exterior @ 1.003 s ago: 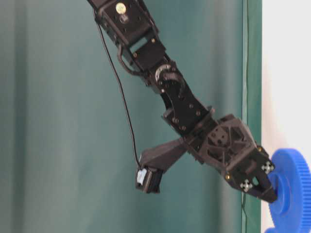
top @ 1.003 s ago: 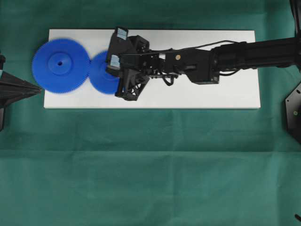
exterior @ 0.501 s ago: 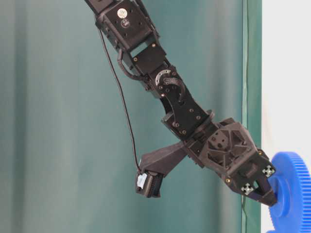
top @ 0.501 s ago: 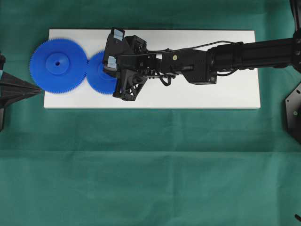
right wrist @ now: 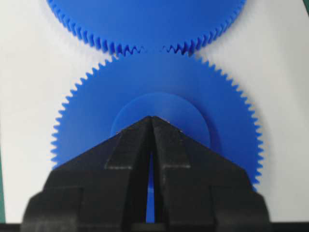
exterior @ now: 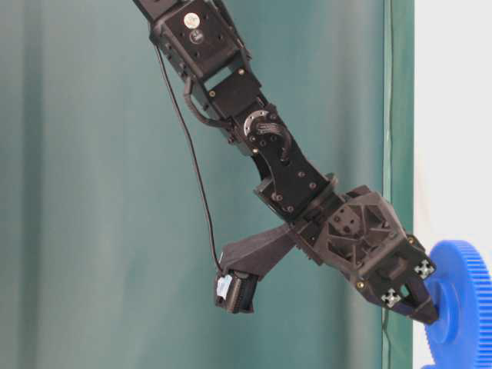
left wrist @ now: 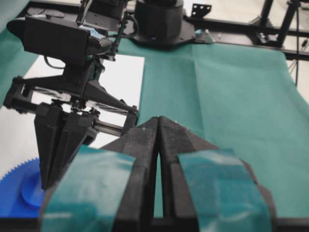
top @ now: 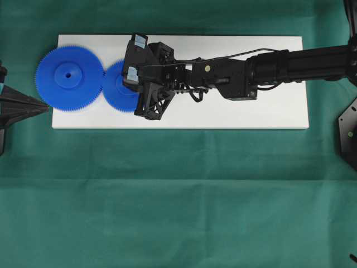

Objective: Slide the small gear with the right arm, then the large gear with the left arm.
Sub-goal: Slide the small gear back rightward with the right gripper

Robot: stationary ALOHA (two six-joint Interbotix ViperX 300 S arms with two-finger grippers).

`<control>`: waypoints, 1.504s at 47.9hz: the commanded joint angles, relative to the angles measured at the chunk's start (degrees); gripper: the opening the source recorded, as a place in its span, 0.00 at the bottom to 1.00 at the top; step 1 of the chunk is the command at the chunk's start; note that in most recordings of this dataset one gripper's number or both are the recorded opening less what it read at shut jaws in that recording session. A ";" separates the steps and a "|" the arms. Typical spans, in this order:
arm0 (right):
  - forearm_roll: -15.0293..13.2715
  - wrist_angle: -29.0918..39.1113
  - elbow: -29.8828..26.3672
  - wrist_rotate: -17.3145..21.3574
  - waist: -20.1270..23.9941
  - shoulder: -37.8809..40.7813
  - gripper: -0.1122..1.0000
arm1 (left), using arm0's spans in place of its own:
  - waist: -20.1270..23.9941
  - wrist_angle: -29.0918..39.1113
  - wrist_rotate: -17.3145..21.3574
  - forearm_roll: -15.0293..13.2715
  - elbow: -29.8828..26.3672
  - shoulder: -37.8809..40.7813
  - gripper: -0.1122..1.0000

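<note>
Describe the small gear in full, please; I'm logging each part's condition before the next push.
The small gear is bright blue, plastic-looking, with fine teeth around its rim and a raised round hub. It lies flat on the white board, its teeth meeting those of the large gear beside it. The right hand, fingers closed together, has its tip on the hub, hiding any centre hole. The overhead view shows the arm covering the gear's right part.
</note>
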 commanded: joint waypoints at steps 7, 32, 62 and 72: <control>-0.09 3.78 5.45 0.18 -0.09 -1.85 0.55 | -0.09 1.49 -1.49 -0.09 -0.62 0.35 0.10; -0.09 -1.32 37.09 16.70 -7.03 -14.33 0.55 | -0.09 1.32 -1.76 -0.09 -1.67 0.79 0.10; -0.18 5.45 61.26 34.10 -9.49 -33.66 0.55 | -0.09 1.23 -1.67 -0.09 -1.76 1.41 0.10; -0.26 9.67 62.67 34.80 -9.58 -38.06 0.55 | -0.09 1.23 -1.76 0.00 -1.58 1.41 0.10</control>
